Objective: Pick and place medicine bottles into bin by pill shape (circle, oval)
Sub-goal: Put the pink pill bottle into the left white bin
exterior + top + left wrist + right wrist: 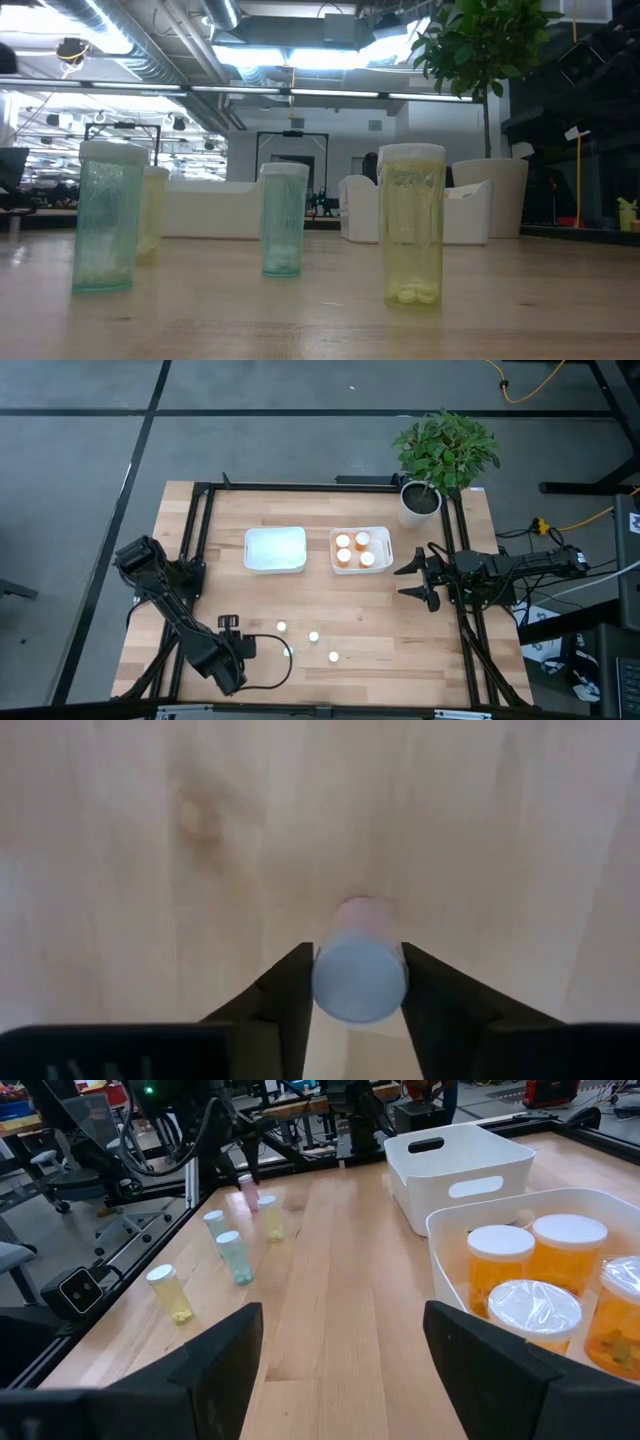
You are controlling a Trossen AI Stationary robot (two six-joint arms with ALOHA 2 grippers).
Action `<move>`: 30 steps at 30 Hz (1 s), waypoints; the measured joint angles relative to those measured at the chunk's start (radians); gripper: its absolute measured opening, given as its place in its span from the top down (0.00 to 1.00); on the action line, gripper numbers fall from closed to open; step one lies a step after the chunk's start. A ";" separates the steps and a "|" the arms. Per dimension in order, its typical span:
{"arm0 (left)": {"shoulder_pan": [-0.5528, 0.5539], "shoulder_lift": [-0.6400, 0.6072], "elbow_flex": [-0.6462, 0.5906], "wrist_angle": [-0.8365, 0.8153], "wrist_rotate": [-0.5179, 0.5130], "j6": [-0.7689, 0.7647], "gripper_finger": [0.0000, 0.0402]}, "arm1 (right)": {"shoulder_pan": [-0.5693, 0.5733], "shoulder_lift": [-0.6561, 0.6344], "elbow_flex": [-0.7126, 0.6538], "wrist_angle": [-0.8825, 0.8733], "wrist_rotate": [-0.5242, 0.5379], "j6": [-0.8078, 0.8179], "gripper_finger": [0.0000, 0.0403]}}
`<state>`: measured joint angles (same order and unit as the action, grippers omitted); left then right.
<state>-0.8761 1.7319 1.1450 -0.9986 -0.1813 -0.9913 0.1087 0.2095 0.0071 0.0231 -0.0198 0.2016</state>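
Note:
My left gripper (356, 970) points down near the table's front left, shut on a small pink-tinted medicine bottle (361, 912) with a white cap. In the high view the hand (238, 652) covers that bottle. Several other small bottles stand upright on the wood to its right: teal (104, 218), pale yellow (152, 212), teal (283, 220) and yellow (412, 225). Several orange bottles (354, 549) stand in the right bin (383, 538). The left white bin (275, 549) holds nothing. My right gripper (420, 575) hangs open at the table's right edge. My left gripper pinches the pink bottle at its white cap (360, 982) between its two fingers (290, 992), one on each side. The fingers come from above, pointing down. The bottle is upright, and its bottom end (362, 908) looks to be on the wood.
A potted plant (440, 460) stands at the far right corner. A black frame rail (200, 550) runs round the table's edge. Bare wood lies between the bins and the row of small bottles.

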 joint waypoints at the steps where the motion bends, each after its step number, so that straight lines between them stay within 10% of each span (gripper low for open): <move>1: 0.006 -0.005 0.000 -0.008 0.000 0.007 0.69 | 0.000 0.000 0.000 0.000 0.000 0.000 0.31; 15: 0.341 -0.311 0.000 -0.149 -0.150 0.415 0.73 | 0.000 0.000 0.000 0.000 0.000 0.000 0.31; 30: 1.058 -0.245 0.000 0.054 0.099 1.225 0.72 | 0.000 0.000 0.000 0.000 0.000 0.000 0.31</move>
<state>0.1821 1.4870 1.1450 -0.9450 -0.0819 0.2332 0.1089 0.2095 0.0071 0.0233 -0.0200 0.2016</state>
